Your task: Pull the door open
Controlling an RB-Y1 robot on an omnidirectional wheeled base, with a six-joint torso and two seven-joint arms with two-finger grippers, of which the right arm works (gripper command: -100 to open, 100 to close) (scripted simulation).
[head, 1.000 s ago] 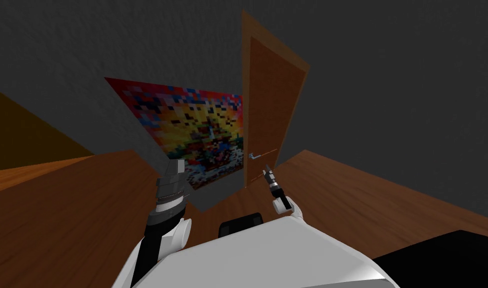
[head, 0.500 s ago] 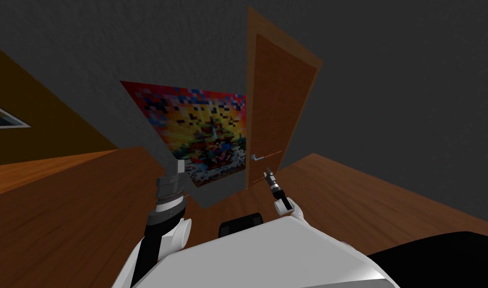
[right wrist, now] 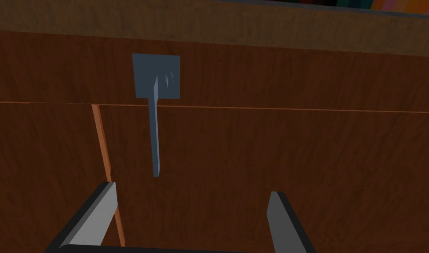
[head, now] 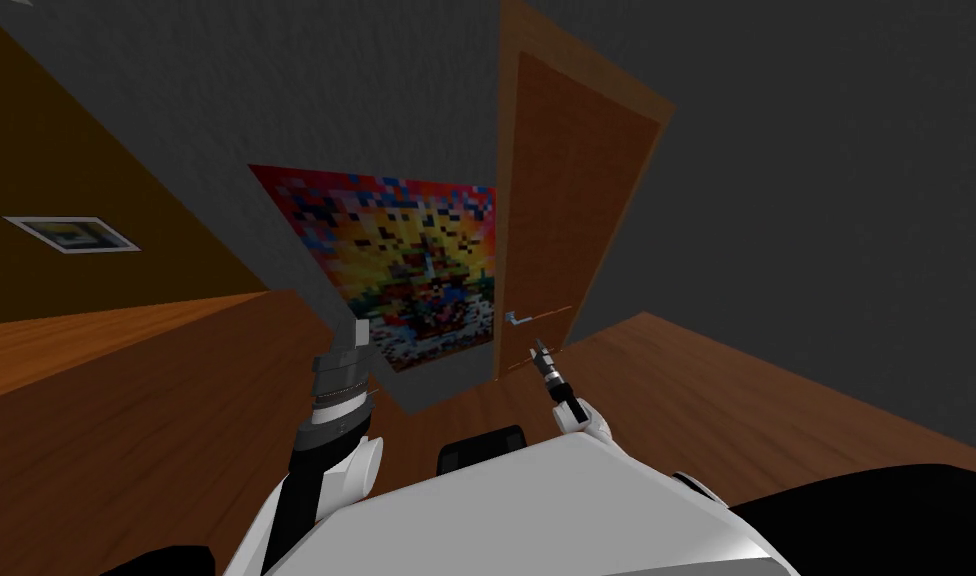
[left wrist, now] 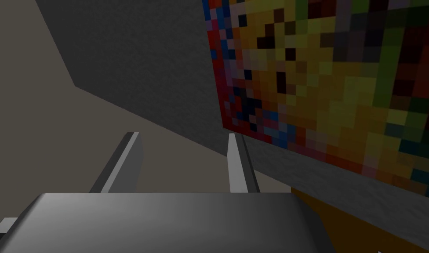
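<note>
The brown door (head: pixel 566 200) stands directly ahead and appears closed. The right gripper (right wrist: pixel 191 191) is near it, spread wide and empty. Grasp the thin grey lever handle (right wrist: pixel 155 131), which is rigid, smooth and probably slippery. Expect a heavy hinged panel. The left gripper (left wrist: pixel 183 136) is parted and empty.

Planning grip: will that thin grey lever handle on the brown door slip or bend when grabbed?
The thin grey-blue lever handle looks rigid, probably pivoting at its square plate. Smooth and narrow, it may slip in the right hand.
</note>
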